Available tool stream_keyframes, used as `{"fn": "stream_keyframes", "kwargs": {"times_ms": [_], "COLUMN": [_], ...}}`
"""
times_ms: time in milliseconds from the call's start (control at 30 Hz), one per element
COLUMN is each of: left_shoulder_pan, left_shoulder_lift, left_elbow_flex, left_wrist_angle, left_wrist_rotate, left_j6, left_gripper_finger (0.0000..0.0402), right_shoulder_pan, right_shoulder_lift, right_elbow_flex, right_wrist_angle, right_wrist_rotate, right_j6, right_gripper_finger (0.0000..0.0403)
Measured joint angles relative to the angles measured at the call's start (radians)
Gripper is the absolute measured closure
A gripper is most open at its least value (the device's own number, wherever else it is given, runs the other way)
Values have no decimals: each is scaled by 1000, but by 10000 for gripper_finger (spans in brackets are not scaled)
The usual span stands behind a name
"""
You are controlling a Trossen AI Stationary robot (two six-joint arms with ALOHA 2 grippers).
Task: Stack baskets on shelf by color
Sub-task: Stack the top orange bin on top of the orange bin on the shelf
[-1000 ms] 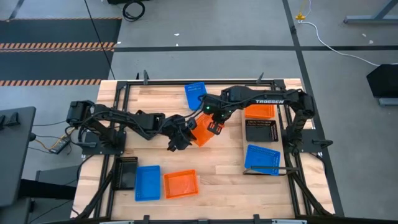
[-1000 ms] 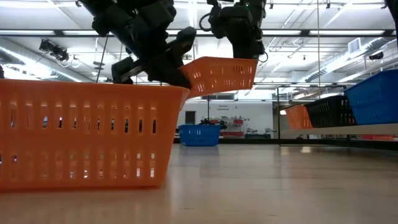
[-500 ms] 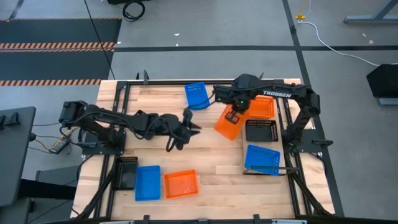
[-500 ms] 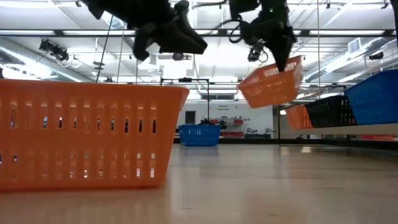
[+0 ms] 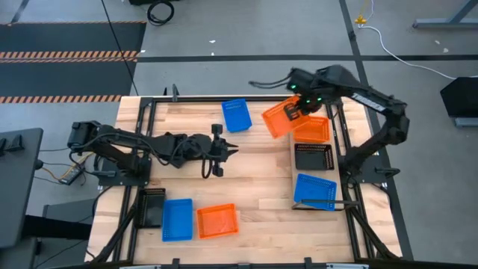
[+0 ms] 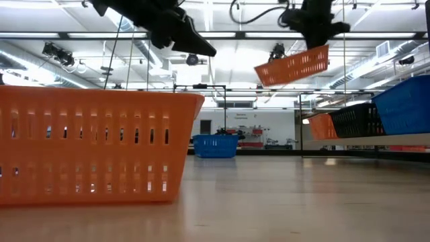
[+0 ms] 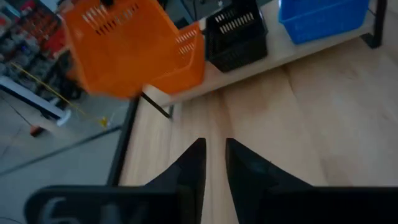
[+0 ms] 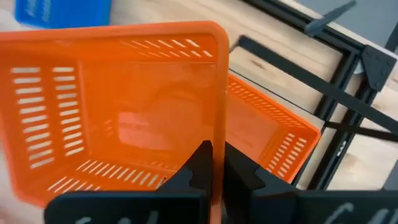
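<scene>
From above, the right gripper point(image 5: 293, 113) held an orange basket point(image 5: 279, 119) in the air, tilted, over the far end of the shelf point(image 5: 293, 163), its fingers clenched on the basket's rim. On the shelf lay a second orange basket point(image 5: 314, 131) partly under the arm, then a black basket point(image 5: 314, 157), then a blue basket point(image 5: 315, 191); all three looked empty. Another blue basket point(image 5: 236, 115) sat on the bench point(image 5: 254, 190) at its far edge. Near the front edge a black one point(image 5: 151, 207), a blue one point(image 5: 177, 219) and an orange one point(image 5: 217, 220) lay in a row. The left gripper point(image 5: 222, 147) hovered mid-bench, grasping nothing.

At bench level, the carried basket point(image 6: 293, 65) hung high and slanted beneath the right gripper point(image 6: 316, 27). A near orange basket point(image 6: 94, 144) filled the foreground and hid much of the bench behind it. The shelf's blue basket point(image 6: 403, 104) was cut off by the edge.

From the left wrist, the left fingers point(image 7: 186, 169) stood slightly apart and released, over bare wood. The lifted basket point(image 7: 118, 46) was blurred and covered part of the orange one on the shelf.

From the right wrist, the fingers point(image 8: 202, 163) pinched one wall of the raised basket point(image 8: 118, 118), which was empty; the shelf's orange basket point(image 8: 273, 134) showed just beyond it, largely hidden.
</scene>
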Motion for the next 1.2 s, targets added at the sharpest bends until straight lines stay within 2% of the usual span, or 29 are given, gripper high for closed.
{"fn": "stream_keyframes", "kwargs": {"times_ms": [167, 400, 633, 800, 933, 1200], "left_shoulder_pan": [-4, -8, -32, -37, -37, -37], "left_shoulder_lift": [0, 0, 1, 1, 1, 1], "left_elbow_flex": [0, 0, 0, 0, 0, 0], "left_wrist_angle": [-30, -46, -62, -44, -44, -49], "left_wrist_rotate": [1, 49, 56, 56, 56, 56], "left_j6": [-23, -60, -56, -55, -65, -70], "left_gripper_finger": [360, 385, 390, 390, 390, 388], "right_shoulder_pan": [-31, -80, -204, -283, -328, -334], "right_shoulder_lift": [-90, -215, -375, -479, -519, -524], "right_elbow_flex": [-51, -263, -472, -562, -621, -735], "right_wrist_angle": [2, 2, 7, 93, 141, 269], "right_wrist_rotate": [-1, -5, 32, 21, -23, -74], "right_j6": [52, 85, 111, 125, 129, 114], "right_gripper_finger": [390, 383, 390, 382, 371, 389]}}
